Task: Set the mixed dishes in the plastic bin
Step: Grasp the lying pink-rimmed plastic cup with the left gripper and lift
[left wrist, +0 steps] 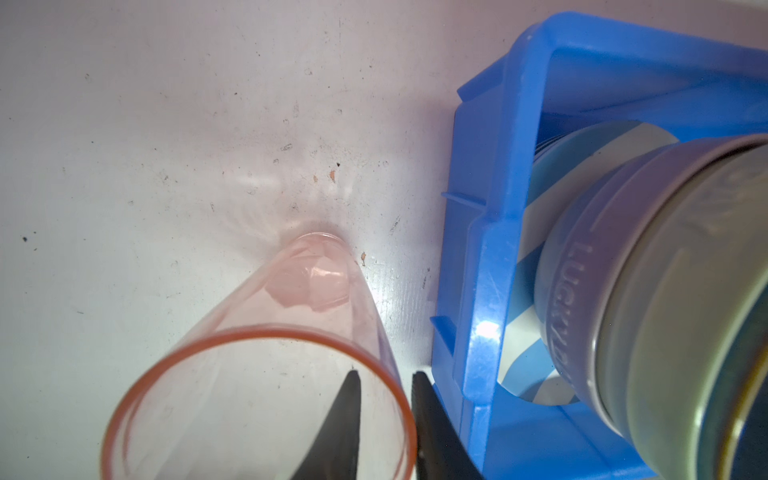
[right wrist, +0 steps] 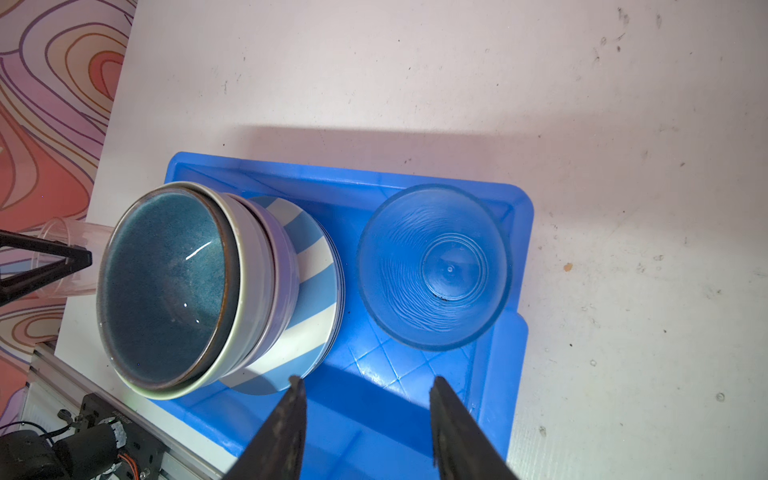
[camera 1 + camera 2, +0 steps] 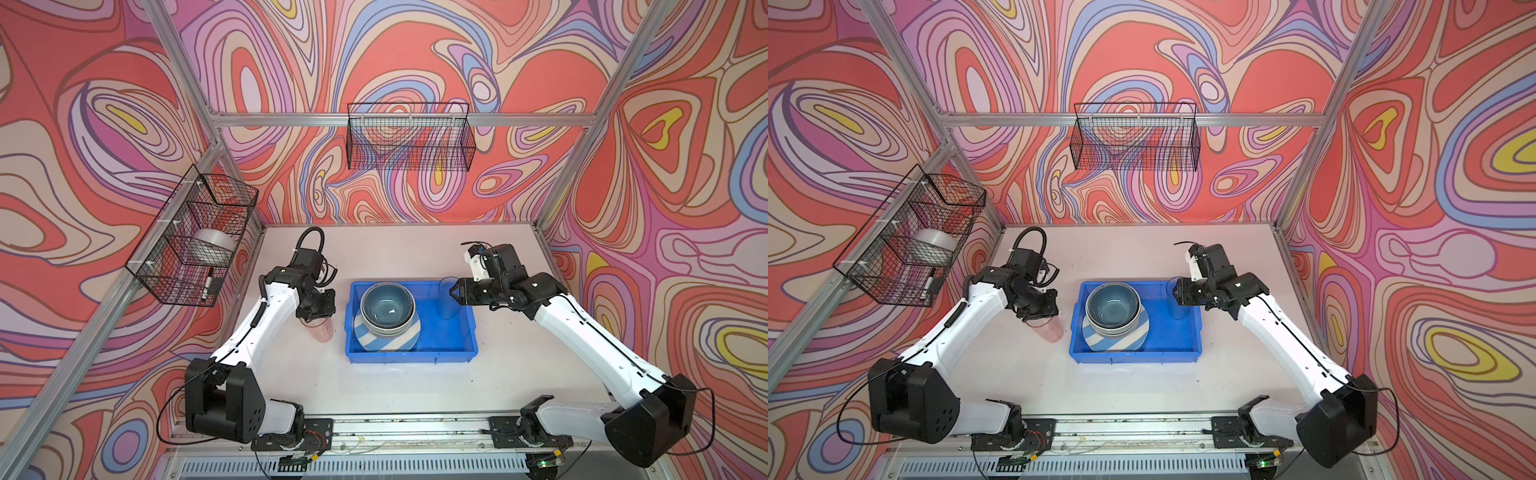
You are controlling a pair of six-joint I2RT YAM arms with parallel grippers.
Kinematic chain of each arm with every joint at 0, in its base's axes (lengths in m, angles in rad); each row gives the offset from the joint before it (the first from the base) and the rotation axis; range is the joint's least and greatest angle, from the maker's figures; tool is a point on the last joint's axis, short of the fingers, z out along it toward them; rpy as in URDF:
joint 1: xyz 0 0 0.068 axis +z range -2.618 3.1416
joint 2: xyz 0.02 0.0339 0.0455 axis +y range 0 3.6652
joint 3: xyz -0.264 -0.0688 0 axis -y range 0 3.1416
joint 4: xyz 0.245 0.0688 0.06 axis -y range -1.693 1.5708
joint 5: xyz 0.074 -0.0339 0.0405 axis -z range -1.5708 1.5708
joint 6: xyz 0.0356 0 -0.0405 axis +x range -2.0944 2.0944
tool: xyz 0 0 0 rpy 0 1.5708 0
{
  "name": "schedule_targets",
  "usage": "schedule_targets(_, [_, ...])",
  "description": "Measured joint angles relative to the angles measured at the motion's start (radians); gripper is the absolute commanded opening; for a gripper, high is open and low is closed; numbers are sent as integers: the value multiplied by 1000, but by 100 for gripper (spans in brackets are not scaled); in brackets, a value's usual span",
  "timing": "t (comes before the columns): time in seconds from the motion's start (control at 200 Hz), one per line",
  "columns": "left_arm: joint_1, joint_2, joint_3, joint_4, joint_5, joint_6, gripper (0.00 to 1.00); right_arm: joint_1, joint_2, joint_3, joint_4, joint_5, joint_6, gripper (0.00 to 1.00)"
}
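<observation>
Closest to the left wrist lens, the left claw (image 1: pixel 385 373) straddles the rim of the pink tumbler (image 1: pixel 291 316). One black finger is inside the cup and the other outside. They stand slightly apart, with a sliver of space between the inner finger and the wall, so nothing is clamped. That tumbler stands upright on the white table (image 1: pixel 166 166), just beside the blue bin (image 1: pixel 482 291) at its short left wall, and outside it.

In the bin's left half a blue-white striped plate (image 2: pixel 316 266) lies flat, with more plate edges under it; how many I cannot tell. On it sits a nest of three bowls: the lavender bowl (image 2: pixel 284 253) lowest, the pale green bowl (image 2: pixel 249 266) in it, the dark blue bowl (image 2: pixel 166 282) on top. The bluish tumbler (image 2: pixel 432 266) stands mouth up in the bin's far right part, apart from the stack.

The right claw (image 2: pixel 368 380) hovers over the bin's right side, fingers well apart and nothing between them; the bluish tumbler is just beyond the tips.

In a top view, a black wire basket (image 3: pixel 191 237) on the left wall holds a white tape roll (image 3: pixel 214 245)
</observation>
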Motion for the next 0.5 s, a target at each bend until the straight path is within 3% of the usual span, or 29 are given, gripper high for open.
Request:
schedule_targets(0.306, [0,-48,12,-7,23,-14,37,0,0,0,1,-10,3,50])
schedule_targets(0.501, [8,-70,61,-54,-65,-30,42,0,0,0,3,-21,3,50])
